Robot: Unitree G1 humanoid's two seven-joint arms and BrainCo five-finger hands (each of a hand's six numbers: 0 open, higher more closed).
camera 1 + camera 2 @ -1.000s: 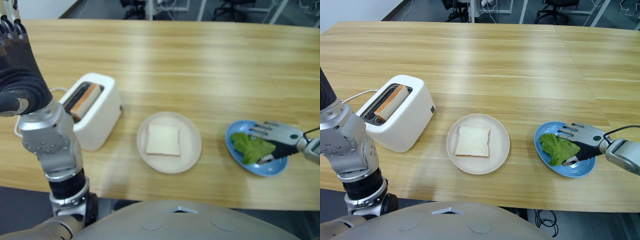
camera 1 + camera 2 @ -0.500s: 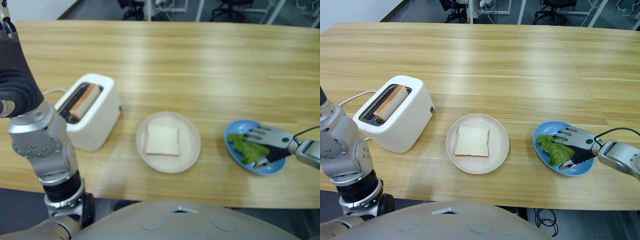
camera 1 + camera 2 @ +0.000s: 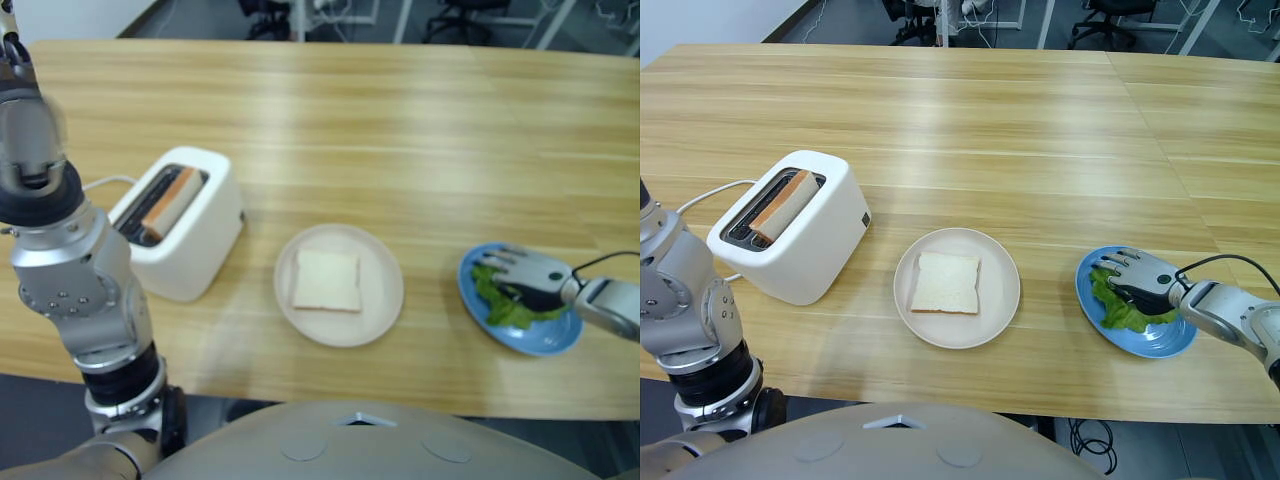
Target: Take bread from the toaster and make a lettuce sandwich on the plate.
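Bread (image 3: 776, 205) stands on edge in the slot of the toaster (image 3: 805, 250), a glossy white box with rounded corners, its slot running away from the robot. Just left of it rises the left arm (image 3: 80, 290), with the left robot hand (image 3: 9, 40) up at the top corner, and its grip I cannot tell. Moving right: the plate (image 3: 1002, 300), round, cream and matte, with a second slice (image 3: 945, 282), pale, square and flat, at its centre. Further right sits the blue dish (image 3: 1165, 345), near the front edge of the wood-grain desk (image 3: 990, 130). And there's the lettuce (image 3: 1115, 312), crinkled and floppy, lying in the dish with the right robot hand (image 3: 1140, 282) on top of it, curled down and still open over the leaf. So the lettuce is right under that hand and the plate is well to its left. The carry, I'd say, goes leftward, and the right is plainly the nearer hand. A limp leaf could slip or fold.
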